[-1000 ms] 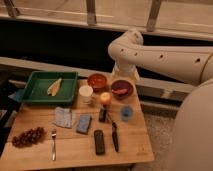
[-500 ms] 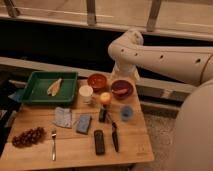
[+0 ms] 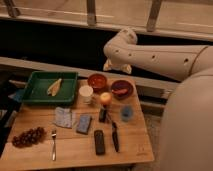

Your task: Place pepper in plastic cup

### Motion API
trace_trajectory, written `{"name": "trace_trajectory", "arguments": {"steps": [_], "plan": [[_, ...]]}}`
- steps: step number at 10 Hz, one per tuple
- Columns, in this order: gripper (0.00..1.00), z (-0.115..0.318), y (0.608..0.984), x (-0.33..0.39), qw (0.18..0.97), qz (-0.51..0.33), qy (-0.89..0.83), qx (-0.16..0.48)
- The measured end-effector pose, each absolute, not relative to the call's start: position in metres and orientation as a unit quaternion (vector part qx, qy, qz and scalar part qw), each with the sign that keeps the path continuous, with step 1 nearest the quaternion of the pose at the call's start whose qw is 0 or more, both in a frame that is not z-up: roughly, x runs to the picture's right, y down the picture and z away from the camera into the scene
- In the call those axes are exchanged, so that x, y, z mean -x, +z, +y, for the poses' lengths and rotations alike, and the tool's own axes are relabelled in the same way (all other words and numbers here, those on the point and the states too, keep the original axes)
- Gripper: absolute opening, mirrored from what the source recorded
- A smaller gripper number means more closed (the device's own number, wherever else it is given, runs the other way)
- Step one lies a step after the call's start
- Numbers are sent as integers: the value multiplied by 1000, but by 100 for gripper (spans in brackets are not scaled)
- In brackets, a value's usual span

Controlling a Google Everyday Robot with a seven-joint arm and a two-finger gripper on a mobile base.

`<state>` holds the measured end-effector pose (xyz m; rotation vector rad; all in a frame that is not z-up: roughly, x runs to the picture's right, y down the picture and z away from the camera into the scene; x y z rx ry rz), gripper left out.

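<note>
The small orange-red pepper (image 3: 120, 91) lies inside the purple bowl (image 3: 122, 84) at the back right of the wooden table. The light-blue plastic cup (image 3: 127, 113) stands upright in front of that bowl, near the table's right edge. My gripper (image 3: 117, 66) hangs from the white arm above and behind the purple bowl, well clear of the table. Its two pale fingertips stand apart and hold nothing.
An orange bowl (image 3: 97, 81), a white cup (image 3: 86, 93) and a round yellow-orange fruit (image 3: 105, 98) stand left of the purple bowl. A green tray (image 3: 35, 92) sits at the back left. Grapes (image 3: 27, 137), a fork (image 3: 53, 145), a sponge (image 3: 83, 123), a cloth (image 3: 63, 117) and dark utensils (image 3: 100, 141) lie in front.
</note>
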<state>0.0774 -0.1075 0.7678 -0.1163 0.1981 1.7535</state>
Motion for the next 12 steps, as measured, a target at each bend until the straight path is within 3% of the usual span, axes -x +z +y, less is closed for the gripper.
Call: {"name": "trace_trajectory", "arguments": {"steps": [6,12], "plan": [[80,-104,777,-84,623,104,773,62],[80,-42,851,-123,567,153,801,115]]}}
